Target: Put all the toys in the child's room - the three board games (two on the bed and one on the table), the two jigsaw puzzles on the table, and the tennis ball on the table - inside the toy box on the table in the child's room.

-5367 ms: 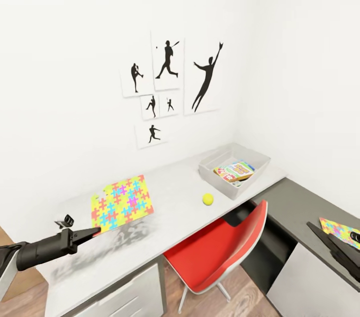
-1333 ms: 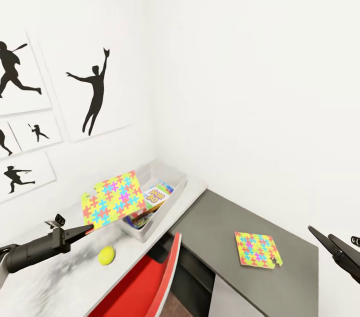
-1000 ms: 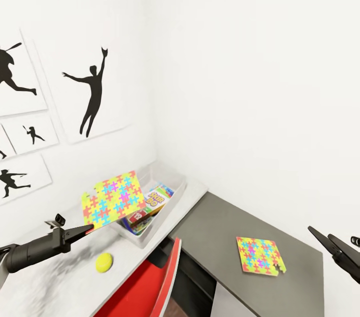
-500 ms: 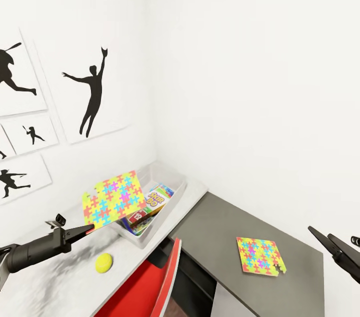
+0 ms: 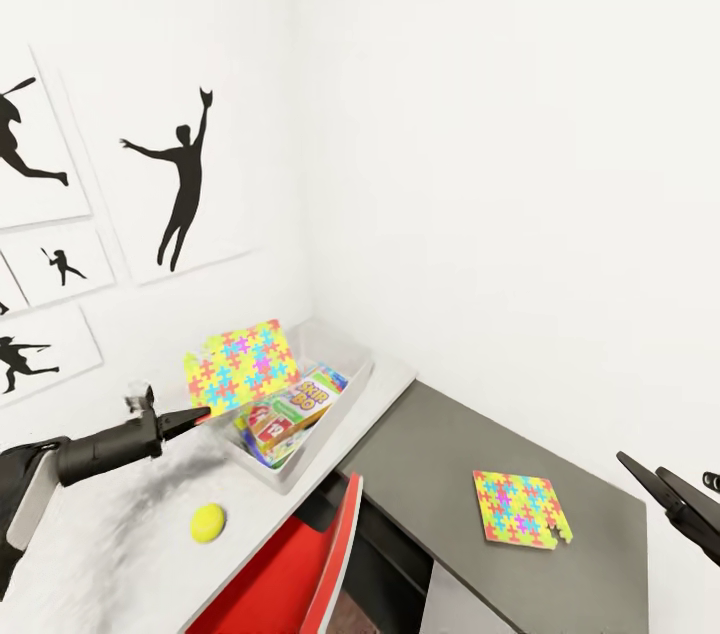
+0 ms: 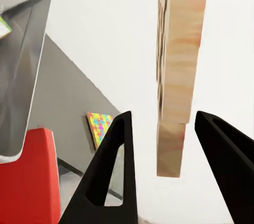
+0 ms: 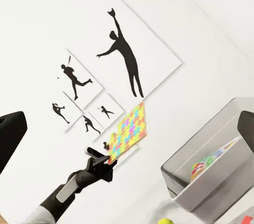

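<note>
My left gripper (image 5: pixel 197 417) is shut on the lower corner of a multicoloured jigsaw puzzle (image 5: pixel 240 366), holding it tilted in the air over the near end of the toy box (image 5: pixel 352 392). In the left wrist view the puzzle (image 6: pixel 174 75) shows edge-on between the fingers. The light grey box sits in the table's corner and holds the green-white-red Skip-Bo board game (image 5: pixel 296 403) on top of other colourful boxes. The tennis ball (image 5: pixel 208 522) lies on the pale table top (image 5: pixel 120 554). A second puzzle (image 5: pixel 522 508) lies flat on the dark grey lower section (image 5: pixel 440 454). My right gripper (image 5: pixel 642 470) hangs open at the lower right.
A red chair (image 5: pixel 300 574) is tucked under the table just below the toy box. Black sports-silhouette pictures (image 5: pixel 180 179) hang on the white wall behind. The walls meet in a corner right behind the box. In the right wrist view the toy box (image 7: pixel 211 181) appears from the side.
The left gripper has risen and moved forward with the puzzle, bringing it from beside the toy box to above its near end. Over the last five seconds the view swung right.
</note>
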Motion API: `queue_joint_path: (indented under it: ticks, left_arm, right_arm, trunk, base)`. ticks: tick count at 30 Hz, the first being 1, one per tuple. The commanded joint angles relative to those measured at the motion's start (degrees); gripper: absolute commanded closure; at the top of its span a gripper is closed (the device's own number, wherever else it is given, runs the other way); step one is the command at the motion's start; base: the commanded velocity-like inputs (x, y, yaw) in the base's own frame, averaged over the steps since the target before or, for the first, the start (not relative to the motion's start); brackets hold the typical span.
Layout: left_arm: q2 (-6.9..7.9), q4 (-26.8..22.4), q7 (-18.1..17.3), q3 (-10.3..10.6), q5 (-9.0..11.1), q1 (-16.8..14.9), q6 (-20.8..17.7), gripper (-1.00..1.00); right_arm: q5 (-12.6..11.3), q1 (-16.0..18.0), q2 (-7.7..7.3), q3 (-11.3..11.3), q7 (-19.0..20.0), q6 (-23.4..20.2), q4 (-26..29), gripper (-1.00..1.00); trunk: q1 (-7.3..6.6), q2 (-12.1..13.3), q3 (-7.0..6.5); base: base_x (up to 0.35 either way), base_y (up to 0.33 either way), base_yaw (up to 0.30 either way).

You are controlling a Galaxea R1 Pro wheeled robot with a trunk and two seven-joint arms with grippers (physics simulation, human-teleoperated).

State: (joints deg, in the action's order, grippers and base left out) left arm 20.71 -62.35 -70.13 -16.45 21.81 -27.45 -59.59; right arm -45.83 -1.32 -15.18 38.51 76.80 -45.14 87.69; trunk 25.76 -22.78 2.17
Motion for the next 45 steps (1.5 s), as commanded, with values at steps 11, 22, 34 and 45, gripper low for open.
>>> queue_joint_path:
  ticks: [11,22,34,45]
  left_arm:
    - [-8.30,20.5,21.7,4.8,0.1,-19.1,-0.3,1.00]
    - [-12.00,28.0,37.2,4.8,0.5,-24.4,0.1,1.00]
    - [-12.81,30.9,41.9,4.5,0.7,-26.6,0.4,1.00]
    - [-12.88,30.9,42.2,1.7,0.7,-28.9,0.9,1.00]
  right_arm:
    - [-0.4,0.0,-0.10,0.1,0.0,-1.1,-0.1,-1.00]
    - [-0.5,0.0,-0.14,1.7,0.1,-2.2,-0.2,-1.00]
    - [-0.5,0.0,-0.10,4.4,0.2,-3.0,-0.2,-1.00]
    - [-0.3,0.0,-0.03,4.4,0.3,-3.0,-0.2,-1.00]
  trunk:
    - [0.03,-0.1,1.16]
    - [0.03,-0.1,2.19]
    - [0.03,-0.1,3.31]
    - [0.03,-0.1,4.34]
  base:
    - [0.000,0.000,0.000]
    - [0.000,0.000,0.000]
    - [0.000,0.000,0.000]
    - [0.000,0.000,0.000]
